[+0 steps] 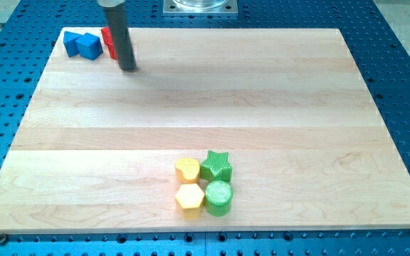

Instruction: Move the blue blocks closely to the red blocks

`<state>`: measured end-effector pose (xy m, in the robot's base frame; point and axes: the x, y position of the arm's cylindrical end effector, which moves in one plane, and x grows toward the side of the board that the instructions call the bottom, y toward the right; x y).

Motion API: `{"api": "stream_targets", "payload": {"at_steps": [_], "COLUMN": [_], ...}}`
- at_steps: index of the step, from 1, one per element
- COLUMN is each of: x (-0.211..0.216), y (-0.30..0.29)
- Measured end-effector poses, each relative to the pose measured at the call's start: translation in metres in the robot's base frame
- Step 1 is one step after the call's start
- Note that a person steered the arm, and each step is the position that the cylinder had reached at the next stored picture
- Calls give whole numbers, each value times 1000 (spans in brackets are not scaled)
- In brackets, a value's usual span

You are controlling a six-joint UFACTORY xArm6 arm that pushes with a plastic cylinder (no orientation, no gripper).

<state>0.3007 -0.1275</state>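
Two blue blocks sit at the board's top left corner: one [72,42] at the far left and a blue cube [90,46] touching its right side. Red blocks [108,43] stand right of the blue cube, close to it, and are partly hidden behind my rod. My tip [127,68] rests on the board just right of and slightly below the red blocks. How many red blocks there are and what shape they have cannot be told.
A cluster sits near the view's bottom centre: a yellow heart-like block [187,169], a green star [216,166], a yellow hexagon [189,197] and a green cylinder [218,197]. The wooden board [276,107] lies on a blue perforated table [404,85].
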Motion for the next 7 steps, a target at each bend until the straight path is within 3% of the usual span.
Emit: {"api": "stream_targets", "payload": {"at_steps": [3,7], "x": [-109,-108], "y": [23,-83]}}
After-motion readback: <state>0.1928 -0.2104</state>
